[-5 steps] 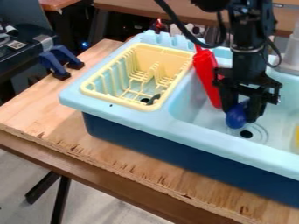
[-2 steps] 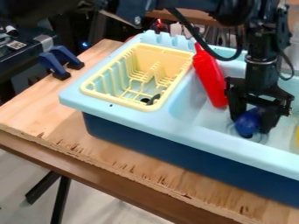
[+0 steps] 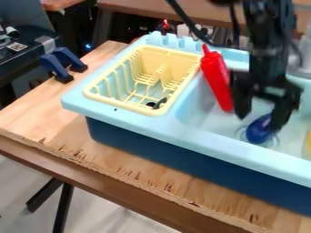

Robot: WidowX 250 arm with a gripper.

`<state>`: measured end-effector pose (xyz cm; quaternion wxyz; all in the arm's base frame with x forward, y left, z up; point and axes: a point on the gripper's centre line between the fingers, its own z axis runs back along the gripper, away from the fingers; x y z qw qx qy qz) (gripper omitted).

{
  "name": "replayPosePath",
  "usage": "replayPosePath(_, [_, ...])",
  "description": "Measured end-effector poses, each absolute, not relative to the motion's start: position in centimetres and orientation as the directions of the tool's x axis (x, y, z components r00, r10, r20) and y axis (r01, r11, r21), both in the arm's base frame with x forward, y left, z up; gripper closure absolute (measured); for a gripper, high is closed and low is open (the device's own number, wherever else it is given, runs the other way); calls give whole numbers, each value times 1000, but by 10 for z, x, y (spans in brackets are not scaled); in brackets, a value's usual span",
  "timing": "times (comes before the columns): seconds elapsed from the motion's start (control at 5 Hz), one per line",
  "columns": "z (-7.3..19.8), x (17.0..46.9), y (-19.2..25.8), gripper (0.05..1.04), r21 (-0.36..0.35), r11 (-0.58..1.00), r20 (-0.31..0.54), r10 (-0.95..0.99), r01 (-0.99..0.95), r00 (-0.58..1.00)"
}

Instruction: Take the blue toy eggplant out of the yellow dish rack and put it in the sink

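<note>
The black gripper hangs over the light blue sink basin at the right, its fingers spread apart and open. A dark blue rounded object lies on the basin floor over the drain, just below and between the fingers, close against the right one. Whether that finger touches it, I cannot tell. To the gripper's left, a red bottle leans against the basin's left wall with its pointed tip up.
A yellow dish rack sits in the sink unit's left part, with a small dark item inside. Something yellow shows at the right edge. Blue clamps hold the wooden table at its back left.
The gripper first moved right and down with the blue object between its fingers, then rose slightly and opened. The blue object now lies lower and tilted on the basin floor.
</note>
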<state>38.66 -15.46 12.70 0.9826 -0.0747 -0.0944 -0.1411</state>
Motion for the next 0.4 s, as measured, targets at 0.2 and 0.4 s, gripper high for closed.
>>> replayPosePath(0.2, [167, 373, -149, 83, -121, 953, 310, -229, 278, 923])
replayPosePath(0.4, [188, 358, -141, 83, -79, 964, 326, -217, 255, 920])
